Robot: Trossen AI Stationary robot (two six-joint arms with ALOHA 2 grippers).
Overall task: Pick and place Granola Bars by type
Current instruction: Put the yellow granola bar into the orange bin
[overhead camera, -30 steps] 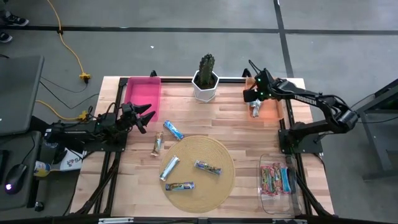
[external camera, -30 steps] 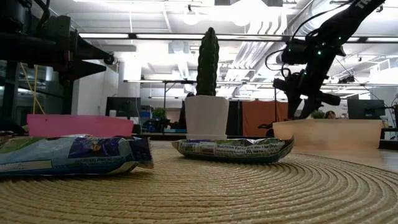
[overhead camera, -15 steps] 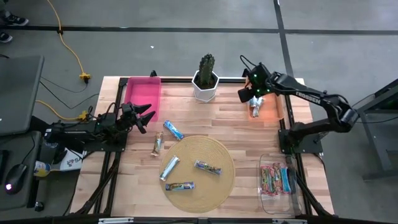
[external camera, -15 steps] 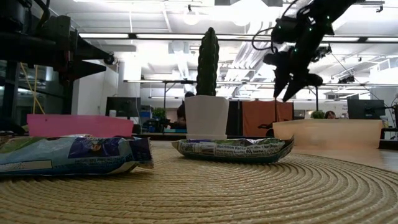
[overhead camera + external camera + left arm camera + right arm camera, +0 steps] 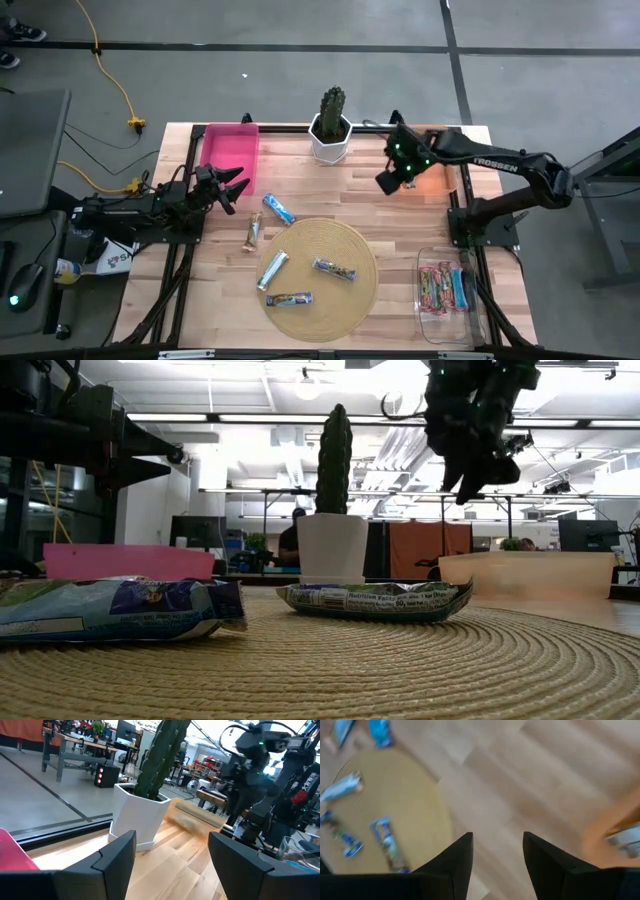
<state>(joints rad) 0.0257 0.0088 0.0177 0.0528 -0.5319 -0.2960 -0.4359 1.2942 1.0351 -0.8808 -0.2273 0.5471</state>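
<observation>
Small foil-wrapped granola bars (image 5: 334, 269) on round woven mat (image 5: 362, 282): light, crinkly, slippery; best pinched across midsection. Right gripper (image 5: 384, 183) jaws parted, empty; left gripper (image 5: 237, 189) likewise.

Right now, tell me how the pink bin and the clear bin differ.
The pink bin sits at the table's far left near the left gripper; the clear bin sits at the near right. The pink bin is opaque and looks empty; the clear bin is see-through and holds several granola bars. Both are rectangular, open-topped trays.
</observation>
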